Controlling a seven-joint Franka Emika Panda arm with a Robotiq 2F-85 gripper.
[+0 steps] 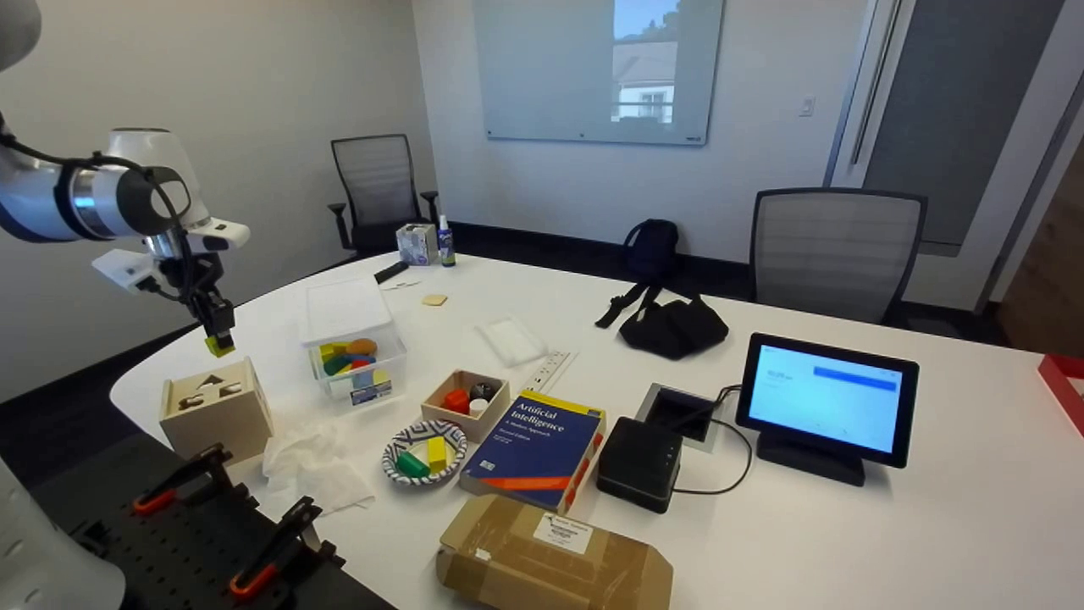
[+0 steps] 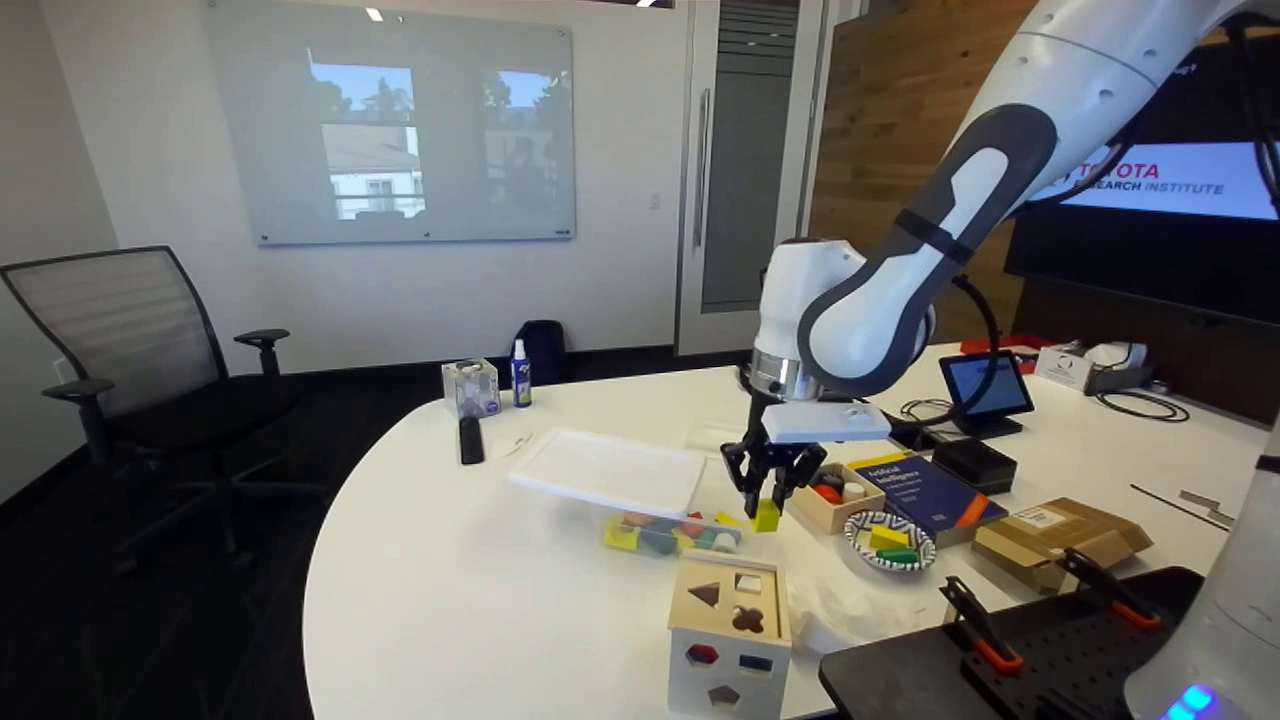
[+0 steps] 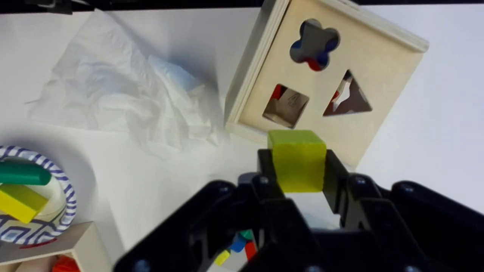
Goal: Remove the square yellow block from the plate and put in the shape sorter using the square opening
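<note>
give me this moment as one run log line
gripper: holding square yellow block | block: mid-air, not yet in shape sorter | plate: another yellow block, green piece

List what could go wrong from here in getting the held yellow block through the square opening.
Jamming: in the wrist view, the square yellow block looks twisted relative to the square opening, so it may catch on the edge.
Slipping: the block pokes out beyond the end effector, so hitting the shape sorter might tilt it.
Missing: whether it is centred over the opening is hard to tell; an early release could leave it on the sorter's top.
</note>
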